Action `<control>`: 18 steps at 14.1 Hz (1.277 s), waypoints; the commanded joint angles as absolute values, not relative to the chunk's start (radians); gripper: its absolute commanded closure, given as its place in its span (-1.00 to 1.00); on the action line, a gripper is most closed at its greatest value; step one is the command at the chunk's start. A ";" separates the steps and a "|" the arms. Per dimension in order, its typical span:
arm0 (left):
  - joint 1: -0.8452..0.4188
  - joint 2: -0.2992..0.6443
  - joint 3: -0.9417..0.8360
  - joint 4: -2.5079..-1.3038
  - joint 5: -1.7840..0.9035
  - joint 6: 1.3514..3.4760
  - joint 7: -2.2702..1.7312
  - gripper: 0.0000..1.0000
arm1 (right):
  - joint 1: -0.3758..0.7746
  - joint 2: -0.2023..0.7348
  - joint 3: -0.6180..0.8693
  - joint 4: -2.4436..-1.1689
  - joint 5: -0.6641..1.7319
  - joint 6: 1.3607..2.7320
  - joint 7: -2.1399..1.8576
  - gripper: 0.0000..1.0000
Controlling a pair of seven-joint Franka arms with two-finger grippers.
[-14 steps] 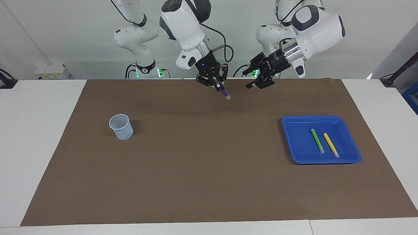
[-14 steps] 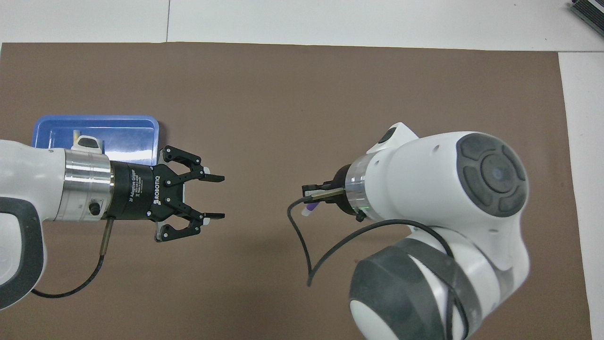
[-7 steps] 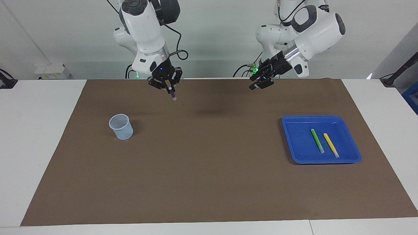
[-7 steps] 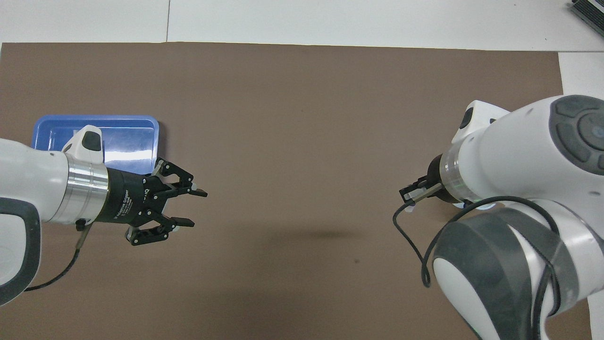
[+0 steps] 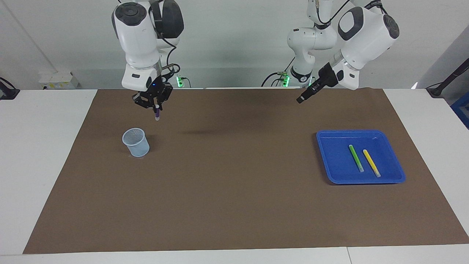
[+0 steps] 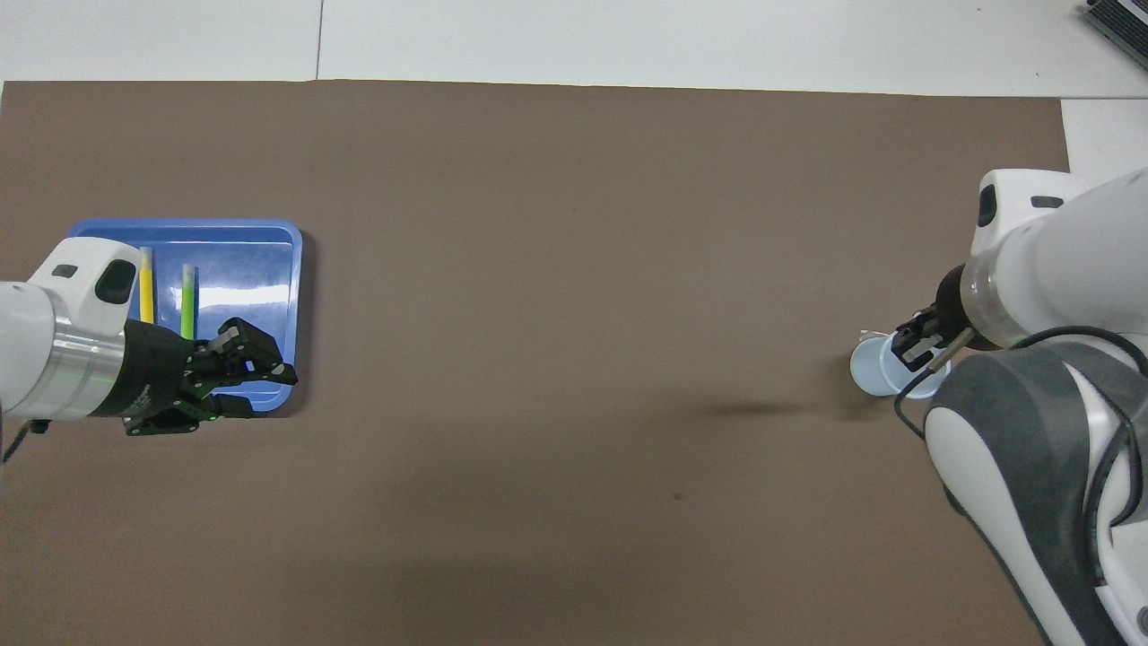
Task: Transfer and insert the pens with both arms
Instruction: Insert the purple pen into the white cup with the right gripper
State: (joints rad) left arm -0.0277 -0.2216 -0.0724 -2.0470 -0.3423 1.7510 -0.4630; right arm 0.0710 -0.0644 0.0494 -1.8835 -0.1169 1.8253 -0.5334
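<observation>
Purple slim marker pen [image 5: 157, 113] hangs nearly upright, clamped in the right gripper [image 5: 156, 106], not quite over the pale mesh cup [image 5: 136, 142]; left gripper [image 5: 301, 99], empty, part open near the blue tray.

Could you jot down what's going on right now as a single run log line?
right end effector: shut on purple pen, over cup | left end effector: empty, raised near tray | green pen, yellow pen: in tray

I see open brown mat [image 5: 234, 183] across frame centre, free to pass. Only obstacles: cup [image 5: 136, 142] mid-left, blue tray [image 5: 331, 161] w/ two pens mid-right, facing view.
</observation>
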 commanded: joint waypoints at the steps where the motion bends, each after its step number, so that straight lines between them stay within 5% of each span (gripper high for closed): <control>1: 0.037 -0.249 -0.078 -2.074 -0.237 1.750 -0.226 -0.12 | 0.022 -0.083 0.066 -1.977 -0.146 1.946 -0.592 1.00; 10: 0.230 -0.082 -0.078 -2.106 -0.109 2.031 0.221 -0.12 | -0.020 -0.077 0.066 -2.149 -0.144 2.131 -0.673 1.00; 11: 0.232 -0.048 -0.078 -2.106 -0.107 2.077 0.224 -0.12 | -0.029 -0.077 0.066 -2.152 -0.144 2.132 -0.672 0.87; 12: 0.232 -0.017 -0.078 -2.106 -0.094 2.129 0.224 -0.12 | -0.031 -0.077 0.066 -2.152 -0.144 2.132 -0.672 0.05; 13: 0.230 0.010 -0.078 -2.106 -0.086 2.170 0.225 -0.12 | -0.031 -0.077 0.066 -2.152 -0.144 2.131 -0.672 -0.57; 14: 0.232 0.038 -0.078 -2.105 -0.086 2.207 0.225 -0.12 | -0.034 -0.077 0.066 -2.151 -0.143 2.126 -0.676 -0.80; 18: 0.230 0.139 -0.078 -2.100 -0.086 2.339 0.232 -0.11 | -0.025 -0.075 0.069 -2.137 -0.121 2.109 -0.669 -0.97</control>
